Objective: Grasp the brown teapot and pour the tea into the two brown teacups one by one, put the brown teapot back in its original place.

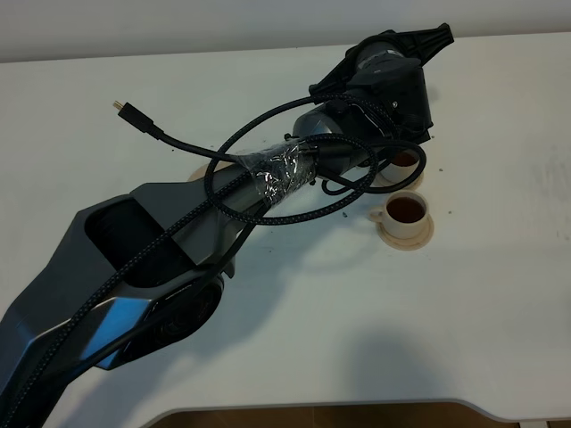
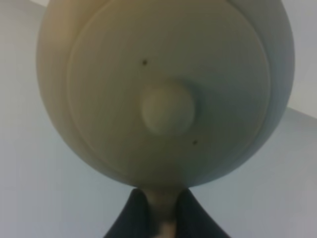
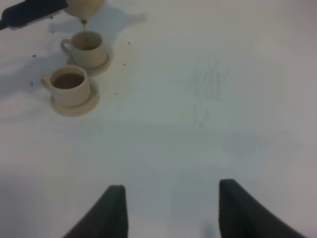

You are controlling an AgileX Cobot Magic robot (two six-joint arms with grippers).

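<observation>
One white table carries one brown teapot and two cups. The teapot, round, beige and knob-lidded, hangs above the farther teacup, its loop handle pinched in the left gripper. The right gripper hovers well apart, fingers spread and empty. The nearer teacup holds dark tea, and each cup sits on its own saucer.

A white table fills the scene, its top smooth and matt. A few tiny dark specks dot it right of centre. A faint grey scuff smears a bare stretch of it. The near edge curves inward over a brown strip. Beyond the far edge runs a pale grey wall.
</observation>
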